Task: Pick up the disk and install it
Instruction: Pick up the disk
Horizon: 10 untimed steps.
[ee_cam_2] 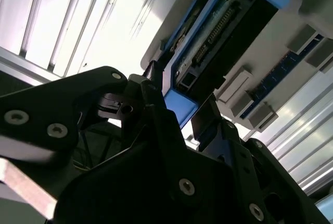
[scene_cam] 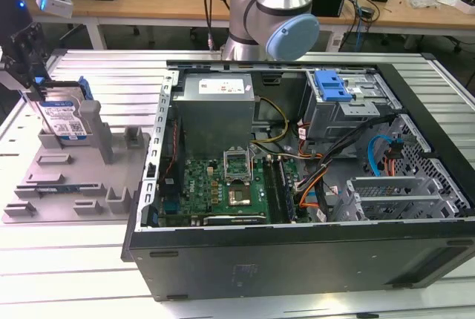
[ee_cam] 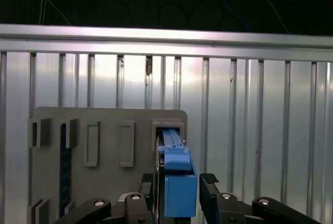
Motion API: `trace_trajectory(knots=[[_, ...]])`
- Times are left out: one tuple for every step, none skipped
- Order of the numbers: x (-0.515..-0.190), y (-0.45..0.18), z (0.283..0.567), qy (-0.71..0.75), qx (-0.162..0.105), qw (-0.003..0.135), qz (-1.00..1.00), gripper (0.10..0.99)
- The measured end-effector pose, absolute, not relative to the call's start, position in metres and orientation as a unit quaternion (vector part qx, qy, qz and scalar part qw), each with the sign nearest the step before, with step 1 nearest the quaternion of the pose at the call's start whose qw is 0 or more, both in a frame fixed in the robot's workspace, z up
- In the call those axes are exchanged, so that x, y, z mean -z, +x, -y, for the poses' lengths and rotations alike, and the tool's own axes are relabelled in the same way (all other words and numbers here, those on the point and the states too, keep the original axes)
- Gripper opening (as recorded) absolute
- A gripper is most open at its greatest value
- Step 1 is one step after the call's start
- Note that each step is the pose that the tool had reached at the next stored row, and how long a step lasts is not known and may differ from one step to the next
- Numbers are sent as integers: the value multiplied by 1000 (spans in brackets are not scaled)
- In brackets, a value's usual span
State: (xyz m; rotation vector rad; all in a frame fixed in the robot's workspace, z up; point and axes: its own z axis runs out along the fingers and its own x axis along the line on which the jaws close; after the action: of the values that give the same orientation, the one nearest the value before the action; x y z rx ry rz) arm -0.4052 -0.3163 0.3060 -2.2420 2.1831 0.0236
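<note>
The disk (scene_cam: 65,115) stands on edge in a slot of the grey holder plate (scene_cam: 74,182) at the exterior view's left, its blue-and-white label and blue frame showing. My gripper (scene_cam: 28,81) hangs right over its top edge. In the first wrist view the disk's blue frame (ee_cam: 179,182) sits between my two black fingers, gripper (ee_cam: 178,182), with a thin gap on at least one side, so the gripper is open around it. The second wrist view shows the disk's connector edge (ee_cam_2: 223,31) and the gripper (ee_cam_2: 179,104) straddling the blue tab.
An open computer case (scene_cam: 297,260) lies at the exterior view's centre and right, with a motherboard (scene_cam: 223,185), cables and a drive cage carrying a blue clip (scene_cam: 332,85). The arm's base (scene_cam: 274,15) stands behind it. The holder plate (ee_cam: 104,125) rests on a ribbed aluminium table (ee_cam: 250,104).
</note>
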Motion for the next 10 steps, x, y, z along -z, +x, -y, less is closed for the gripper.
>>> trace_trajectory(knots=[[-305, -405, 316, -716, -8, 6, -698, 482], [-303, -405, 316, -716, -7, 6, -698, 482], [-303, -405, 316, -716, -7, 6, -698, 482], [-302, -405, 316, -716, -7, 6, -698, 482], [-301, -405, 316, -716, -7, 6, -698, 463], [-300, -405, 316, -716, -7, 6, -698, 463], [-299, -405, 316, -716, -7, 6, -698, 392], [-299, -405, 316, -716, -7, 6, -698, 392], [-298, -405, 316, -716, -7, 6, -698, 392], [-297, -405, 316, -716, -7, 6, -698, 392]])
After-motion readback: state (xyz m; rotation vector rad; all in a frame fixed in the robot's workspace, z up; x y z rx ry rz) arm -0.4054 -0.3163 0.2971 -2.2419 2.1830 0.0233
